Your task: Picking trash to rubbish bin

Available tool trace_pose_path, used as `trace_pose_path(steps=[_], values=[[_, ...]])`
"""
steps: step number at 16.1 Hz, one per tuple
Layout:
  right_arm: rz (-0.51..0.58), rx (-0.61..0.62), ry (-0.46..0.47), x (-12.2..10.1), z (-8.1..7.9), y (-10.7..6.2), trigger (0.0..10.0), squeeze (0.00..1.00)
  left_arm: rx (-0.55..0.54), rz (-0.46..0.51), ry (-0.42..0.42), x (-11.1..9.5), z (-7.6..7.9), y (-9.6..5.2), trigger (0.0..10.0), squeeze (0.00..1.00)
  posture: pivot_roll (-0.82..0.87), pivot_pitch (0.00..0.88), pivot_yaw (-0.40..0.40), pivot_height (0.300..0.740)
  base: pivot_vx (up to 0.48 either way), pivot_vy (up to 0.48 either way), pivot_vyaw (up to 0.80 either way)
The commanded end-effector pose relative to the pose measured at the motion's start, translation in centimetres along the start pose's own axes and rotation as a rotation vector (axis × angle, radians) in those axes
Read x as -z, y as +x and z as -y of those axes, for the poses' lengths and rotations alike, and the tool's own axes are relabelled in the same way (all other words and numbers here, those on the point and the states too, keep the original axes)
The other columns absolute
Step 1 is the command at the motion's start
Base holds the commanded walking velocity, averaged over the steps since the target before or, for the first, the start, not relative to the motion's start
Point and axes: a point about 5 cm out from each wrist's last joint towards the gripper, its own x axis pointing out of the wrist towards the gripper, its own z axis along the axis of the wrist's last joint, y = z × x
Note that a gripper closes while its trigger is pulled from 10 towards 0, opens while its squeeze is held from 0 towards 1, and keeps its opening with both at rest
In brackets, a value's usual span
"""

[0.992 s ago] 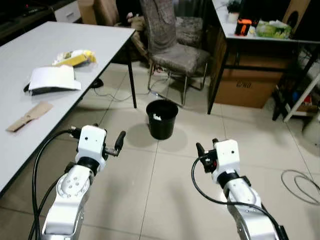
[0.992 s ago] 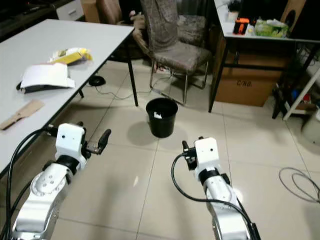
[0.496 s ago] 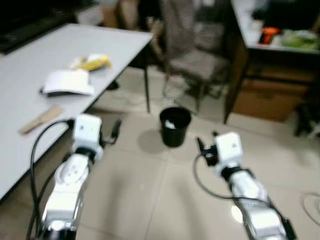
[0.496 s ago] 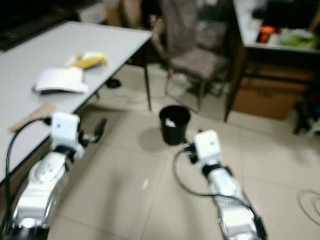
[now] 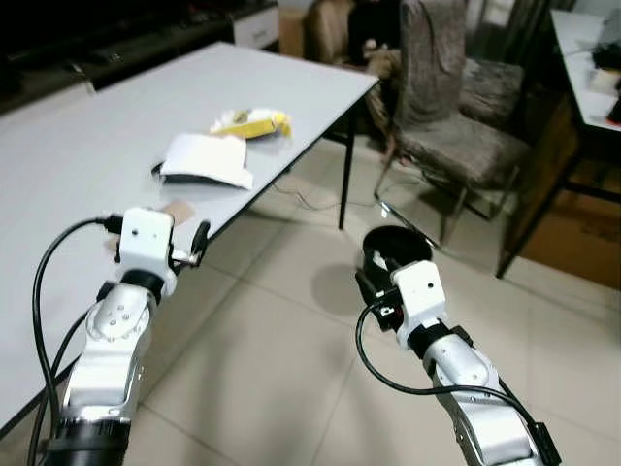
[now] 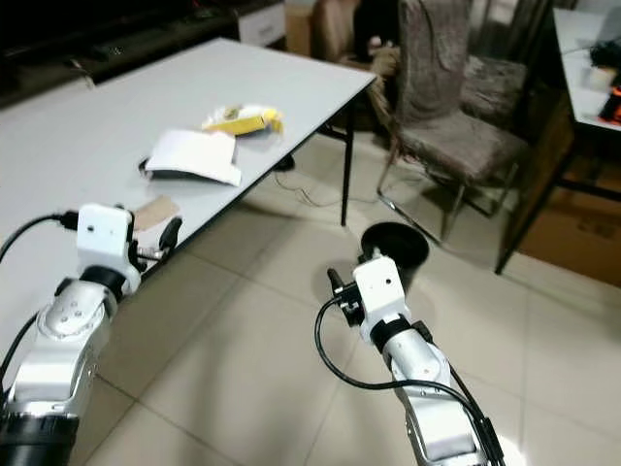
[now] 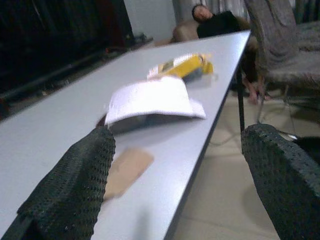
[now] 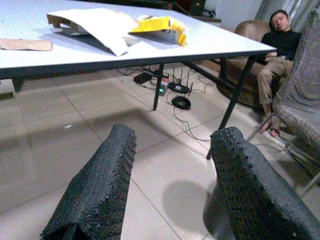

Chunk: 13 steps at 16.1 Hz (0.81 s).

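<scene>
White table (image 5: 116,146) bearing trash: yellow wrapper (image 5: 250,123), white paper (image 5: 206,158), cardboard scrap (image 6: 153,212). Left gripper (image 7: 180,180) near table edge, fingers wide apart, empty. Right gripper (image 8: 172,185) open, empty, just short of black bin (image 5: 396,249) on tiled floor.

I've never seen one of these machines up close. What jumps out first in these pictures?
Two silver arms reach forward over a tiled floor, the left gripper at the edge of a long white table, the right gripper just before a black rubbish bin. On the table lie a yellow wrapper, a white paper packet and a brown cardboard scrap. Both grippers' fingers are spread apart and hold nothing.
</scene>
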Motion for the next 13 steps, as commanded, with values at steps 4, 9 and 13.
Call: trace_pose_path(steps=[4, 9, 13], values=[[0.000, 0.014, 0.014, -0.1, 1.0, -0.2, 10.0, 0.00, 0.009, 0.001, -0.009, 0.0, 0.0, 0.6, 10.0, 0.00, -0.04, 0.000, 0.016, 0.740, 0.388, 0.000, 0.00], [0.001, -0.119, -0.004, -0.2, -0.4, -0.2, 10.0, 0.00, 0.014, -0.004, 0.002, 0.3, -0.3, 0.6, 10.0, 0.00, -0.03, 0.000, 0.011, 0.740, 0.388, 0.000, 0.44], [0.012, -0.118, 0.015, -0.3, -0.3, -0.4, 10.0, 0.00, 0.035, -0.010, 0.005, 0.5, -0.2, 0.7, 10.0, 0.00, -0.03, 0.000, 0.017, 0.740, 0.388, 0.000, 0.40]])
